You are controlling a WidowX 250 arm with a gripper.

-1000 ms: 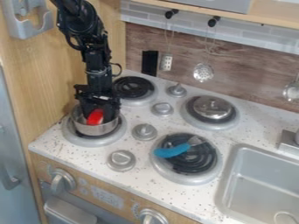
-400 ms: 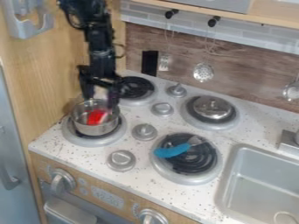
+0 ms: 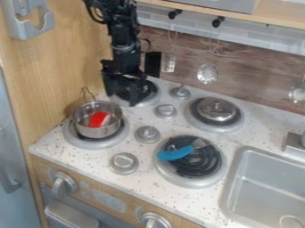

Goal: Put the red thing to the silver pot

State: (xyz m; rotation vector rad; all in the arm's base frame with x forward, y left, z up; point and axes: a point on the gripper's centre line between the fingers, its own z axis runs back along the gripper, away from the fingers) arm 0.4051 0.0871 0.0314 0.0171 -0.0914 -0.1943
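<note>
You had the red thing (image 3: 98, 118) inside the silver pot (image 3: 97, 131), down at the bottom, w/ a whitish part on its R side in the cam view. Your gripper (image 3: 122, 99) hung above & behind the pot, a bit to its R & apart from it, pointing down over the back burner (image 3: 156, 94). Its two fingers stood wide apart w/ nothing btwn them, so you had no hold on anything. The pot sat upright on its own burner (image 3: 74, 139), & a thin wire handle (image 3: 88, 94) stuck up behind its rim. To the pot's R, past a couple of knobs, you had a round metal lid (image 3: 217, 109) on the far R burner (image 3: 238, 124). Fwd & R of the pot, a utensil w/ a blue handle (image 3: 175, 154) lay across the near R burner (image 3: 205, 181). The sink (image 3: 262, 191) was well off to the pot's R, toward you in the view. A perforated ladle (image 3: 207, 73) hung on the back wall, behind & R of the pot.
</note>
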